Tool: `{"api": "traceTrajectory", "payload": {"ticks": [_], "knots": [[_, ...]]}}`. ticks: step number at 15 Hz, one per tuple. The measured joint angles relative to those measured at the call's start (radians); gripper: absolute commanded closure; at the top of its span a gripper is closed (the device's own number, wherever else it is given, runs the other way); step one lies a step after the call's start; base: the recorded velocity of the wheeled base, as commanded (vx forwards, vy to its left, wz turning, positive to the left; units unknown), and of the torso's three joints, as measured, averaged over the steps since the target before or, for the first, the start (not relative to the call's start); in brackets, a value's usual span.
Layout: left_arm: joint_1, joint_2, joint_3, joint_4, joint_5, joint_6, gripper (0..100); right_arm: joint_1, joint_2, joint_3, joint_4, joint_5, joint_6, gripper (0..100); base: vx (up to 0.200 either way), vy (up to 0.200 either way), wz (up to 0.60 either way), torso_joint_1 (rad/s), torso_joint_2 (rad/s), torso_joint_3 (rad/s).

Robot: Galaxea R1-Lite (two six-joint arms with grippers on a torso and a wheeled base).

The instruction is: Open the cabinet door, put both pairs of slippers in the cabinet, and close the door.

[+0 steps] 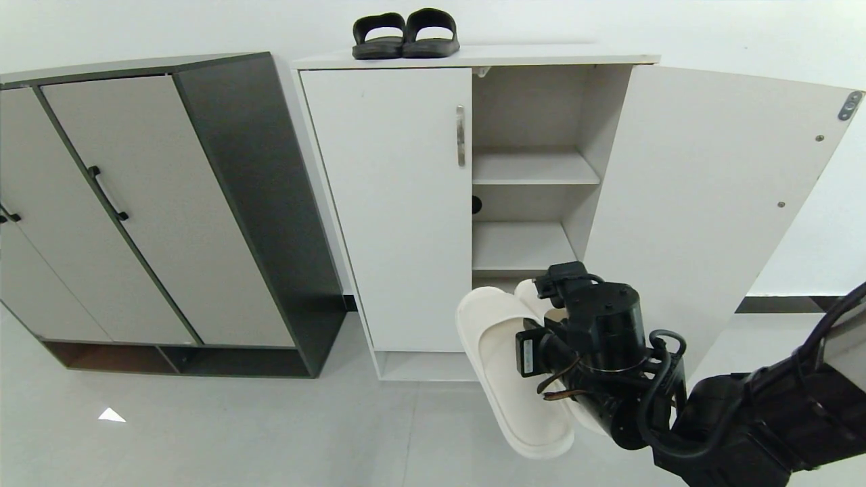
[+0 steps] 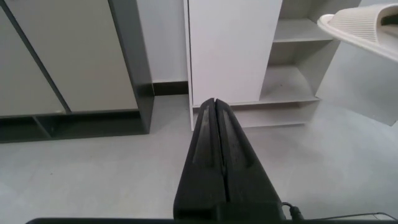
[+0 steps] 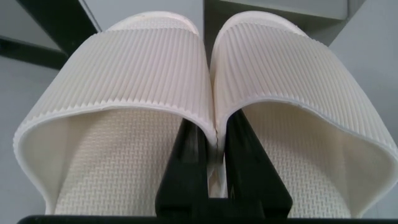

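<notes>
The white cabinet (image 1: 385,203) stands beyond the right gripper's fingers, on a pale floor (image 1: 203,433). Its right-hand door (image 1: 703,196) is swung wide open, out past the fingers on their right. Its left-hand door (image 1: 399,216) is closed and lies ahead of the fingers on their left. A grey cabinet (image 1: 169,203) with a dark frame, both doors shut, stands farther left, just beside the white one.

The open compartment faces the fingers. It shows an upper shelf (image 1: 534,169) well above them and a lower shelf (image 1: 521,247) just above and ahead of them; both are bare.

The white slippers (image 1: 507,365) are held outside the cabinet, in front of the open compartment and near its lower part. In the right wrist view the pair (image 3: 143,68) lies side by side, ribbed straps up and toes pointing away from the fingers. The right gripper (image 3: 214,149) is clamped on the two touching inner edges, one finger (image 3: 186,168) inside each slipper.

The black slippers (image 1: 406,34) sit side by side on the cabinet top, high above the fingers and well apart from them.

The left gripper (image 2: 214,109) holds nothing, its fingers pressed together. It hangs above the floor, and the closed door's foot lies ahead of its tips.

A slim metal handle (image 1: 460,135) runs upright on the closed door's edge.
</notes>
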Motion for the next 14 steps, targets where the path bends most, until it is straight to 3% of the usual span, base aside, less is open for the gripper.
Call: {"api": "traceTrajectory", "payload": {"ticks": [8, 14], "knots": [[0.0, 0.0, 0.0, 0.001, 0.001, 0.0, 100, 0.035, 0.053, -0.03, 0.0, -0.064, 0.0, 100, 0.0, -0.2, 0.0, 0.004, 0.0, 0.0], [-0.001, 0.0, 0.0, 0.001, 0.001, 0.001, 100, 0.049, 0.176, -0.184, 0.001, -0.156, 0.008, 100, 0.0, 0.0, 0.0, 0.0, 0.0, 0.0]]}}
